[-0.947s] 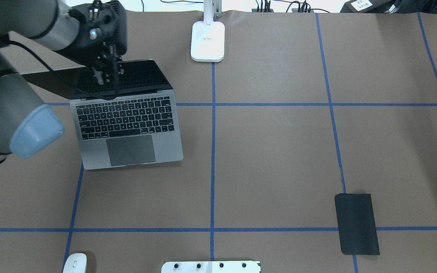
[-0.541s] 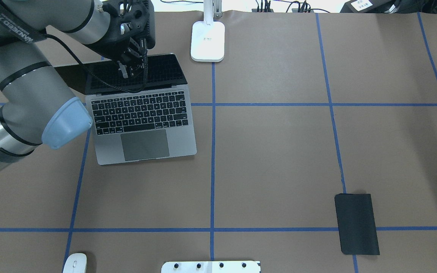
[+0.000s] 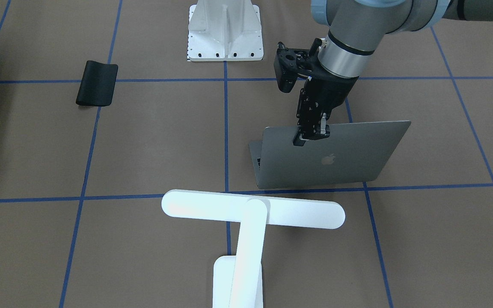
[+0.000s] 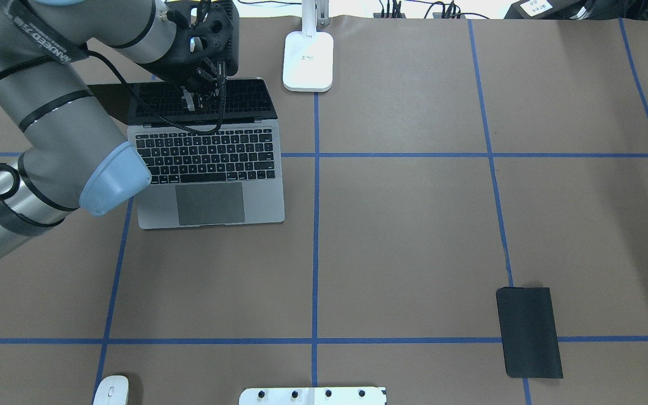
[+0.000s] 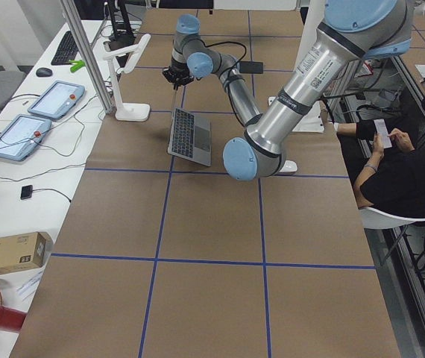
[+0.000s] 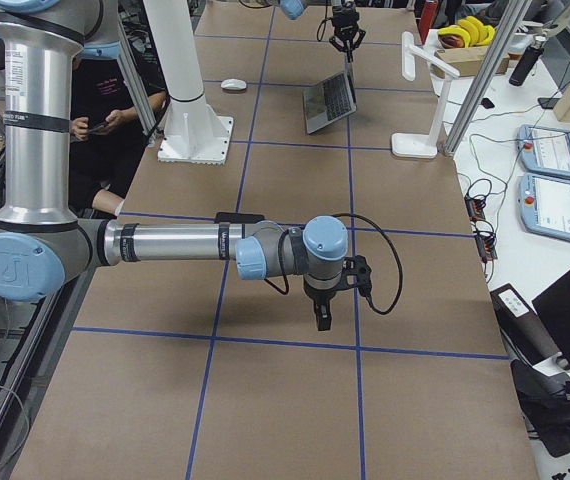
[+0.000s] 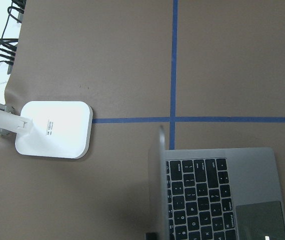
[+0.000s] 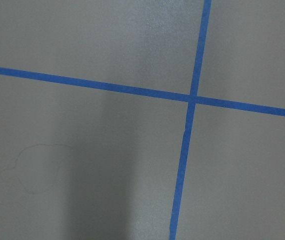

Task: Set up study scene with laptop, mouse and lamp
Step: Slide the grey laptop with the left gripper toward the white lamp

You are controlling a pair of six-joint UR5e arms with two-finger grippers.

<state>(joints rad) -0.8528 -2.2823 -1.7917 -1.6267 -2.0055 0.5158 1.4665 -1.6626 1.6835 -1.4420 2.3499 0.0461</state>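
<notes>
Laptop open, lid back twd lamp, long axis L-R.

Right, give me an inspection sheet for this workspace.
Surface: brown paper table with a blue tape grid.
Job's things: laptop open, near the lamp base; mouse at the near edge, untouched.
Clutter: black mouse pad; white pedestal.
Claws: left claw shut on the laptop's screen edge; right claw over bare table, state cannot be told.
Cables: black cable runs from the left arm across the laptop's screen.
Surroundings: seated operator; tablets on the side bench.
</notes>
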